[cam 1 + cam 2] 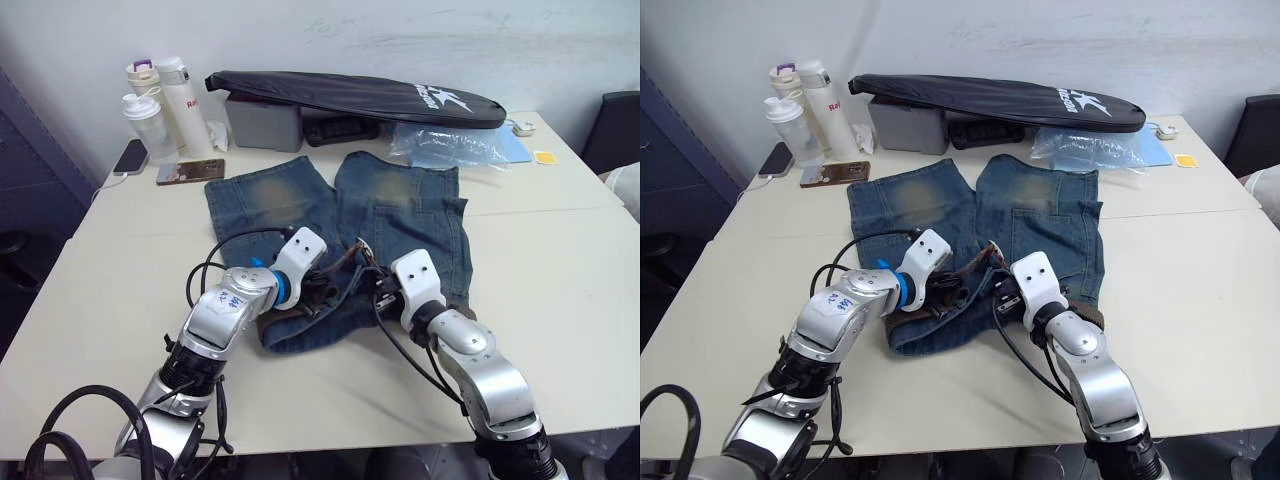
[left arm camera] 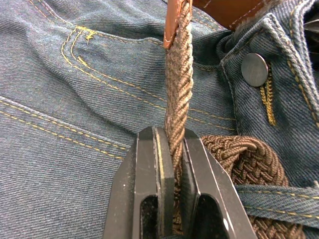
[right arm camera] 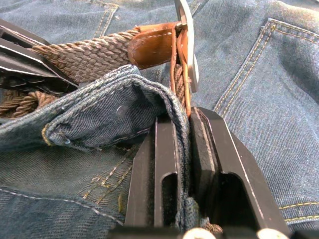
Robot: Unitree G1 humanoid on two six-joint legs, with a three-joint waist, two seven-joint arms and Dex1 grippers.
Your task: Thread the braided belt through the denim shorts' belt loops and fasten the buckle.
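Left gripper (image 2: 169,149): my fingers are pinched tight on the braided belt (image 2: 178,84); the strap runs straight out from between the tips toward its tan leather end.
Right gripper (image 3: 183,124): my fingers are closed almost together on a fold of denim waistband, with the belt's tan leather end caught in the same pinch.
Buckle (image 3: 187,35): silver frame just beyond my right fingertips, standing on edge against the leather tab.
Braided belt, rest of it: a darker length lies along the waistband beside my left fingers, passing under a denim strip that may be one of the belt loops (image 2: 279,191); I cannot tell how many it has passed.
Denim shorts (image 1: 400,215): flat on the table (image 1: 560,290), waistband under both my grippers, legs pointing away from me; metal button (image 2: 254,69) just off to the side of the strap I hold.
Grippers together: near each other over the middle of the waistband, not touching.
Containers, well beyond my grippers: three bottles (image 1: 160,105) standing upright and capped, contents not visible; a grey box (image 1: 262,125) under the long black bag (image 1: 360,95), inside hidden; a clear plastic bag (image 1: 445,148) lying flat, contents unclear.
Beside the bottles: a phone (image 1: 130,157).
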